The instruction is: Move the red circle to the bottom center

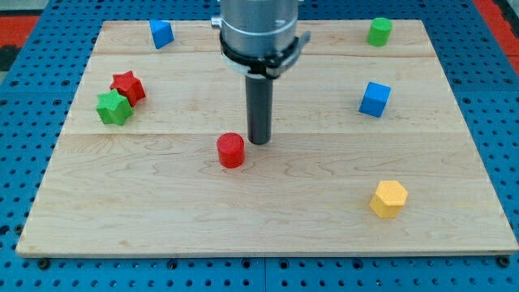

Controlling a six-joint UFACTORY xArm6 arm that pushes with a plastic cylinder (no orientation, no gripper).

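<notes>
The red circle [231,150], a short red cylinder, stands on the wooden board [268,227] a little left of its middle. My tip [259,142] rests on the board just to the right of the red circle and slightly toward the view's top, with a narrow gap between them. The dark rod rises from the tip to the grey arm body at the view's top centre.
A red star [128,86] and a green star [113,107] touch at the left. A blue block [161,33] sits top left, a green cylinder [379,31] top right, a blue cube [375,99] at the right, a yellow hexagon [388,199] bottom right.
</notes>
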